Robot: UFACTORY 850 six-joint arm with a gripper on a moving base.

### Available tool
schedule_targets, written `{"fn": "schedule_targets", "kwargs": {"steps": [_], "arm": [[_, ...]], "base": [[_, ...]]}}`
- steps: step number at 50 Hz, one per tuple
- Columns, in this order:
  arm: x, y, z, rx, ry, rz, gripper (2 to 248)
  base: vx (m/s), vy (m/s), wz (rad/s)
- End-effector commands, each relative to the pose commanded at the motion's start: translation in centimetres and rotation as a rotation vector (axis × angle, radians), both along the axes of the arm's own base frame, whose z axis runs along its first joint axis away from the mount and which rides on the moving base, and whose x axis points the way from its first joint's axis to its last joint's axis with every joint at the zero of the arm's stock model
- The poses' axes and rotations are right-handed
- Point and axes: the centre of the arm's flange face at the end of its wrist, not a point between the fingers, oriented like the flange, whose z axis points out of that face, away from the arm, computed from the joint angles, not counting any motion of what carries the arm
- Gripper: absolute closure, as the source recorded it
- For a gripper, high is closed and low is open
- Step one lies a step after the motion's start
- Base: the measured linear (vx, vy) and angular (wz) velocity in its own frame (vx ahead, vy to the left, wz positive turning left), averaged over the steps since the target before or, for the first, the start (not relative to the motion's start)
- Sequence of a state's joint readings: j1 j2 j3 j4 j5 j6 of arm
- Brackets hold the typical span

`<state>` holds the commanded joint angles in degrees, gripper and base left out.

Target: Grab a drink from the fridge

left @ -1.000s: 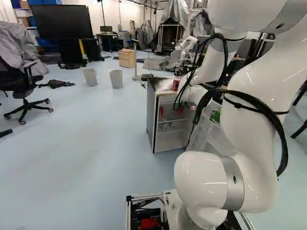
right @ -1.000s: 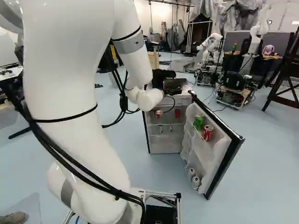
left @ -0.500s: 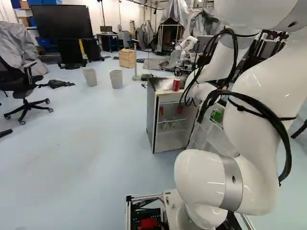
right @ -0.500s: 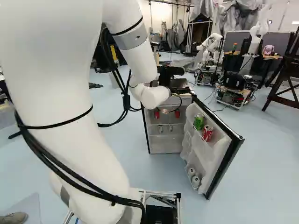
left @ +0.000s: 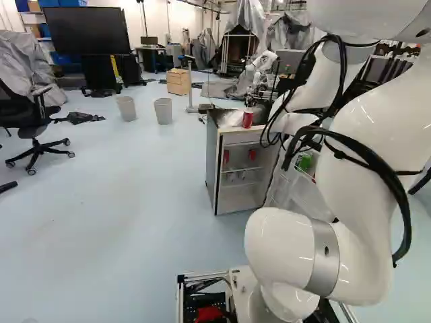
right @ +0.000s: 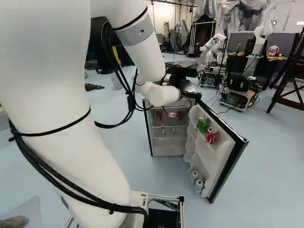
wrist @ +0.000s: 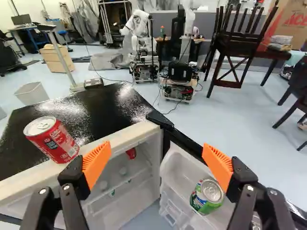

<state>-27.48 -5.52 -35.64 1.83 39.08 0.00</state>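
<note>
Several cans on offer, none gripped

The tool (wrist: 156,149) is spread wide, with nothing held between its orange pads (wrist: 218,165). A green can (wrist: 207,195) is carried in the upper door shelf (right: 202,143), towards the hinge edge, with a red can (right: 211,136) beside it towards the door's free edge. Another red can (wrist: 55,139) is stood on the fridge top (wrist: 110,103), at its front edge, well apart from the hinge corner. Which drink is wanted cannot be told.

If full, any can should be felt as fairly weighty and firm; if empty, as light and easily crushed. The smooth metal may be made slippery by chill damp. The green can is best taken from above, pads set on opposite sides below the rim, where clearance from the shelf wall is needed. Only moderate squeeze should be applied, lest the wall be dented.
</note>
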Motion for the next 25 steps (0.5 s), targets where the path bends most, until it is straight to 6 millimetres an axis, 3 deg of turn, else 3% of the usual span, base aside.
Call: {"fn": "schedule_targets", "kwargs": {"steps": [25], "arm": [[-1.8, -3.5, 1.4, 0.070, 0.067, -0.110, 3]], "base": [[0.000, 0.000, 0.000]]}}
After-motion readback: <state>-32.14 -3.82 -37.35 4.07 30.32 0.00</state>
